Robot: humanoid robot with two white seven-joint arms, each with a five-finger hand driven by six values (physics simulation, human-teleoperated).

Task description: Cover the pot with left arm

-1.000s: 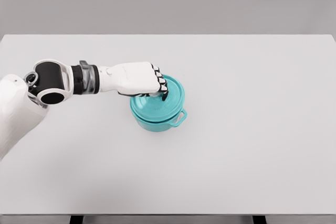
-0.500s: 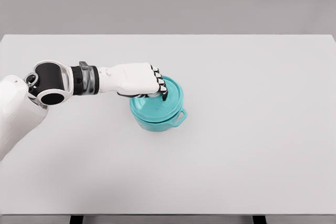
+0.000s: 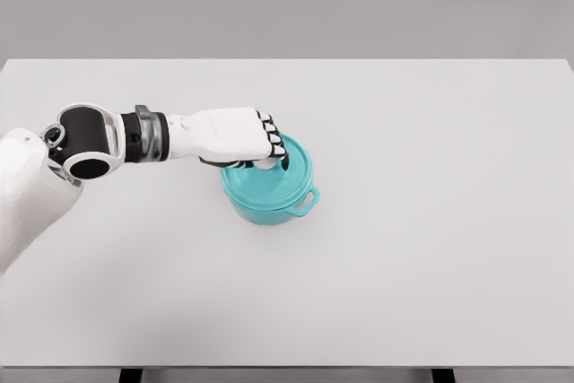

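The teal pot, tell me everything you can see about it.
The teal pot is small, round and smooth, with an enamel-like look, standing upright on the white table left of centre. A loop handle sticks out at its lower right. A matching teal lid sits on top, seemingly level. The left robot hand reaches over it from the left, fingers curled around the lid's top, partly hiding the knob.
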